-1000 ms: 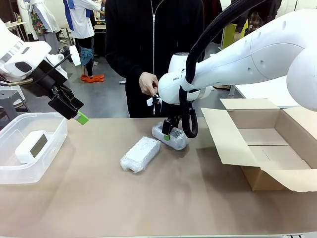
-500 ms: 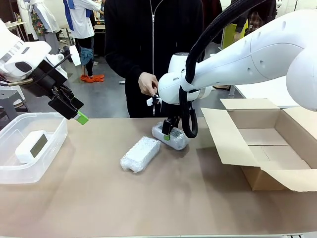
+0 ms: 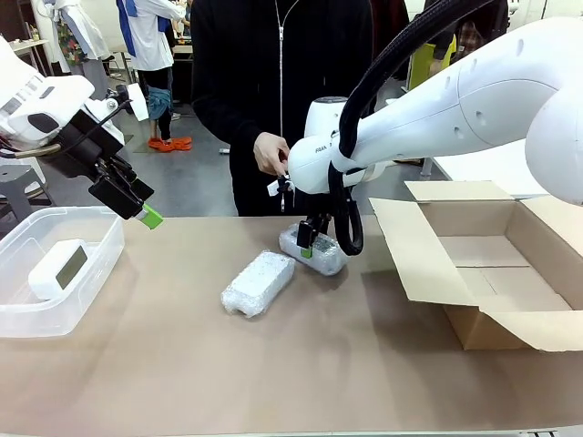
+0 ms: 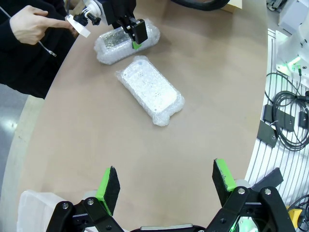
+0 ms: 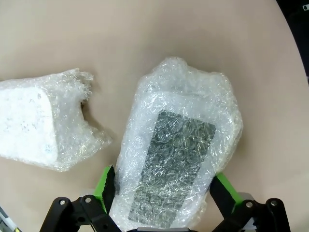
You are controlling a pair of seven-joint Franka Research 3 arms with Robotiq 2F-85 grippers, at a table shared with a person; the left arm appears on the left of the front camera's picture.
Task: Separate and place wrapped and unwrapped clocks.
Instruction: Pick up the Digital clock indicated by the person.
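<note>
Tabletop (image 3: 182, 382) in plain matte brown, running edge to edge across the front view. Curved along its rim in the left wrist view, with black cables (image 4: 285, 113) on the pale floor beside it. Beyond the far edge, grey floor and a person in black (image 3: 273, 82), one hand (image 3: 271, 152) held at waist height just past the table edge.

At the table's right, an open cardboard box (image 3: 410, 259), flaps spread. At its left, a clear plastic bin (image 3: 102, 259) holding the unwrapped clock (image 3: 56, 269), grey display showing.

Near the middle, two bundles in bubble wrap, lying close but apart. Nearest the camera, the near wrapped clock (image 3: 259, 283), alone on bare surface. Closer to the person, the far wrapped clock (image 3: 332, 260), a dark face visible through its wrap.

Down over that far one, the right gripper (image 3: 308, 241), jaws wide, green pads (image 5: 107, 186) flanking its long sides. Contact between pads and wrap not clear.

Raised in the air near the bin, the left gripper (image 3: 134, 204), jaws spread wide, nothing between them.
</note>
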